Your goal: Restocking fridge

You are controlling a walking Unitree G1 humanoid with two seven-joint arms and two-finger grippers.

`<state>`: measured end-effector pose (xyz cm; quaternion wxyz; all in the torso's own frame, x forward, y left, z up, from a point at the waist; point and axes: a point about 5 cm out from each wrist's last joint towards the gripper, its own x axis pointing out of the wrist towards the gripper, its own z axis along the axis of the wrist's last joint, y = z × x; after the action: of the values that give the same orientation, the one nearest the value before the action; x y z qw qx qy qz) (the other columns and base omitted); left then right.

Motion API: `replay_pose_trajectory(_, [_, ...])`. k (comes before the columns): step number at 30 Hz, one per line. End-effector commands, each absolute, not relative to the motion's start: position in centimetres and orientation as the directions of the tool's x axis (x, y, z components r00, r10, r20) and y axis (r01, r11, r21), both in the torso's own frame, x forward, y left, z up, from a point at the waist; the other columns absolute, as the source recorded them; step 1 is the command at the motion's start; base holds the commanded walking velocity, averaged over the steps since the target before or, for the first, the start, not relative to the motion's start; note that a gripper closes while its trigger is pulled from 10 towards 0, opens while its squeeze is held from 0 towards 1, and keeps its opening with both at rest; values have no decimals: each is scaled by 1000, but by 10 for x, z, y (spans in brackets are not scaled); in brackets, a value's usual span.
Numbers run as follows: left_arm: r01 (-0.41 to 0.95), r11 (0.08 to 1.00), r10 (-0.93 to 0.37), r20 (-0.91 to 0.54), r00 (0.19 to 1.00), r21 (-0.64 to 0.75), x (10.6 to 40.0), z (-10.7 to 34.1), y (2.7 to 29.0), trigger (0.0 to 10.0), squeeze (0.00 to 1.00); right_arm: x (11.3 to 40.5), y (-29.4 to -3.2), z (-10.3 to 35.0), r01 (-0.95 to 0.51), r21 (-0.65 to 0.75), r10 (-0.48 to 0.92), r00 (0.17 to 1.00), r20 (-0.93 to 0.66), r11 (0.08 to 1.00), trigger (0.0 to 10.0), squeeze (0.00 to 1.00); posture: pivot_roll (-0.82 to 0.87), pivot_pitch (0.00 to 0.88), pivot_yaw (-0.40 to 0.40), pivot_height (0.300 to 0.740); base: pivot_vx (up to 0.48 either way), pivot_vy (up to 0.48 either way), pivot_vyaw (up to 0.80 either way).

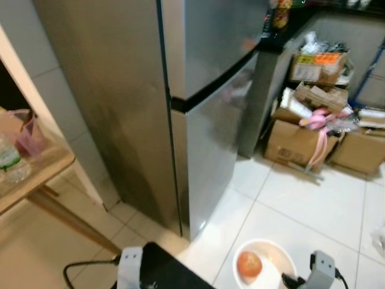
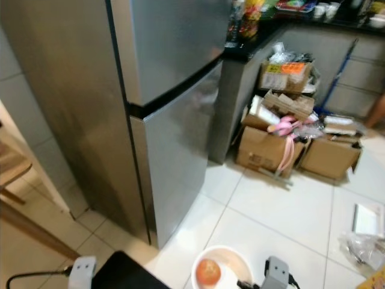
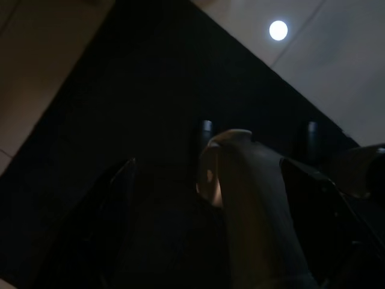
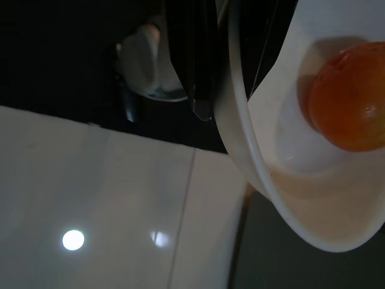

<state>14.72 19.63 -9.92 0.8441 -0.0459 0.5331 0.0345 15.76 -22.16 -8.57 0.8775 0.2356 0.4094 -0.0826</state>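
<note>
A tall silver two-door fridge [image 1: 198,90] stands shut in front of me, its black seam splitting the upper and lower doors. Low at the front, a white bowl [image 1: 278,256] holds one round orange-red fruit [image 1: 249,264]. My right gripper [image 4: 231,84] is shut on the bowl's rim [image 4: 240,150], with one black finger [image 4: 192,60] outside the wall and the other inside. The fruit [image 4: 349,99] rests at the bowl's bottom. My right arm [image 1: 322,268] shows beside the bowl. My left arm [image 1: 129,265] hangs low, and its wrist view is very dark.
Cardboard boxes [image 1: 298,141] with packaging and pink items pile up on the floor right of the fridge, under a black countertop [image 1: 289,27]. A wooden table [image 1: 42,171] with a plastic bottle [image 1: 11,162] stands at the left. A black cable [image 1: 84,268] hangs from my left gripper.
</note>
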Motion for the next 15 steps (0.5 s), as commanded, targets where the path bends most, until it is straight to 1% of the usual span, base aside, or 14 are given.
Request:
replay_pose_trajectory(1, [-92,995,5,-898,440,-39,152,-98,195,10000,0,157,-225,-85,343,337,33,656,-754,877,10000,0,-45,0,-9,740,0,-379,0])
replay_pose_trajectory(5, [-93,995,4,-898,440,-41,152,-98,194,10000,0,157,-226,-85,345,336,32,655,-755,877,10000,0,-44,0,-9,740,60,-381,0])
replay_pose_trajectory(9, [-94,995,5,-897,441,-41,152,-98,194,10000,0,157,-226,-85,345,335,31,655,-755,877,10000,0,-44,0,-12,740,240,-381,0])
replay_pose_trajectory(11, [-97,995,13,-896,444,-34,152,-98,194,10000,0,157,-226,-85,341,335,33,655,-755,878,10000,0,-45,0,-12,740,0,-326,0])
replay_pose_trajectory(12, [-103,994,26,-894,447,-22,153,-97,195,10000,0,157,-226,-85,332,337,41,657,-753,881,10000,0,-44,0,-11,740,0,0,0])
replay_pose_trajectory(15, [-115,993,36,-890,455,-19,154,-96,196,10000,0,157,-225,-85,310,341,58,658,-751,888,10000,0,-44,0,-13,740,0,0,785])
